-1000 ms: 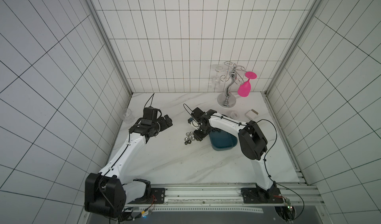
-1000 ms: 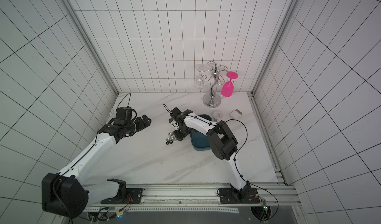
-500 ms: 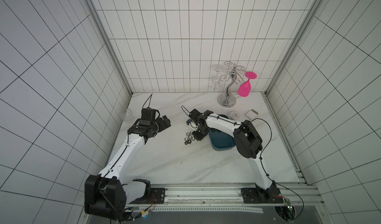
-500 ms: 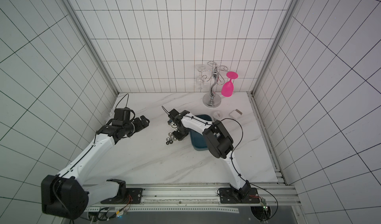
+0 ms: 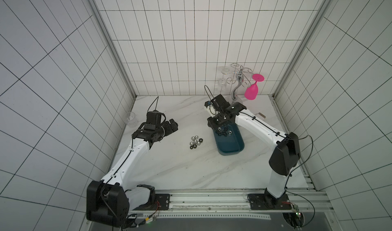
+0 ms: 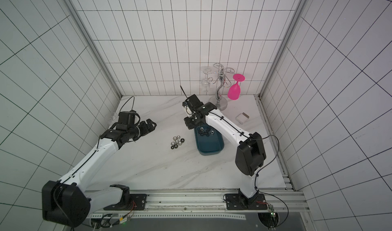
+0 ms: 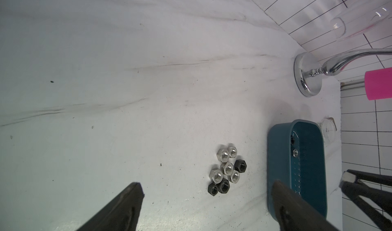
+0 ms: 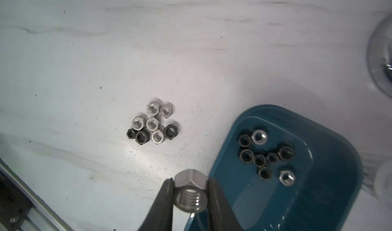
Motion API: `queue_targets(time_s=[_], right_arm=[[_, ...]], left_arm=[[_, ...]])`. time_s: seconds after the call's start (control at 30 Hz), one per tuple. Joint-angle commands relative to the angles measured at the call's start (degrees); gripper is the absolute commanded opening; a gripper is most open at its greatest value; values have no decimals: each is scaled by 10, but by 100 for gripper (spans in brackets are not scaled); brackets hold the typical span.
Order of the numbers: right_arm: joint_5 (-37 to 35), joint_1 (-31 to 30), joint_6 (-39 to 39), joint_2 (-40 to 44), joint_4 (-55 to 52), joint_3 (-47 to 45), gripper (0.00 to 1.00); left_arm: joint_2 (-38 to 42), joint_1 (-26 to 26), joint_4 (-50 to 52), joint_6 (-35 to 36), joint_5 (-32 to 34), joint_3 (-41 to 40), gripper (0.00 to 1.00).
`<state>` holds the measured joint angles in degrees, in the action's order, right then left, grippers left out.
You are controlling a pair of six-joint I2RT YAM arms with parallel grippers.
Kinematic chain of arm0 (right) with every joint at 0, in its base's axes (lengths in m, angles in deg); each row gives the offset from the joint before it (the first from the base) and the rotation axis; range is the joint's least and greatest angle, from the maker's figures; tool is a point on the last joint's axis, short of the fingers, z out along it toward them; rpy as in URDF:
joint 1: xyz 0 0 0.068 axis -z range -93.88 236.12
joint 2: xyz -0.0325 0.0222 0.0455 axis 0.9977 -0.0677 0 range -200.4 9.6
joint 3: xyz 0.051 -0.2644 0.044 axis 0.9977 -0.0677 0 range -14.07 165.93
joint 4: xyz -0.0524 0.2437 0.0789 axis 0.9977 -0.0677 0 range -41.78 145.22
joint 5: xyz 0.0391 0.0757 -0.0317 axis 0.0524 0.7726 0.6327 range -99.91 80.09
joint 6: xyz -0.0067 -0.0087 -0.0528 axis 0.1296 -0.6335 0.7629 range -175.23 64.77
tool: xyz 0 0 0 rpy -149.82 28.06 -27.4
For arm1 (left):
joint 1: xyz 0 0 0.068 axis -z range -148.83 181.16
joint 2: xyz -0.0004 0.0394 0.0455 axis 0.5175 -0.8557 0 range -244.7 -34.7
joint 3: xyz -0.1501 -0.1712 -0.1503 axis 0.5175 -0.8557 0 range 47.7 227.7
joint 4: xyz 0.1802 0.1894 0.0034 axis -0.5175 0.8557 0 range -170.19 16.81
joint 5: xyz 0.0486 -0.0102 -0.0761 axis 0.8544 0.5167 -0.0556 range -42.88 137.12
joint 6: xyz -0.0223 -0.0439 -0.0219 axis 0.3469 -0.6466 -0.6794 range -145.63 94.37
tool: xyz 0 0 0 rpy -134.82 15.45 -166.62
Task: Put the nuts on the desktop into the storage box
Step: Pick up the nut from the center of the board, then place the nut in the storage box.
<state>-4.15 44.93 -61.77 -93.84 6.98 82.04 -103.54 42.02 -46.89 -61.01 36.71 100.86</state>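
Eight nuts (image 8: pixel 152 123) lie clustered on the desktop (image 8: pixel 84 70), mid-frame in the right wrist view; about eight more sit in the box (image 8: pixel 314 187) at lower right. Right gripper (image 8: pixel 190 181) pinches a silver nut (image 8: pixel 191 200) by its tips, at the box's rim: dropped here, it could strike the rim and bounce out. Left gripper (image 7: pixel 205 185) hangs open.
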Motion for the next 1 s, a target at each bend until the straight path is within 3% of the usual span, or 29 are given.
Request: queue_targets(time_s=[0.0, 0.13, 0.43, 0.8, 0.97], right_arm=[[-14, 58, -57, 8, -22, -74, 17], [-3, 99, -66, 4, -20, -125, 18], [1, 110, -72, -50, 14, -169, 19], [-12, 118, -66, -108, 23, -141, 21], [-33, 120, -56, -130, 4, -105, 31]], left_arm=[[4, 22, -37, -6, -7, -9, 98], [-12, 50, -45, -8, 8, -6, 98], [-18, 49, -38, -11, 30, -10, 98], [-16, 38, -26, -2, 32, -4, 98], [-12, 30, -22, 1, 29, -1, 98]])
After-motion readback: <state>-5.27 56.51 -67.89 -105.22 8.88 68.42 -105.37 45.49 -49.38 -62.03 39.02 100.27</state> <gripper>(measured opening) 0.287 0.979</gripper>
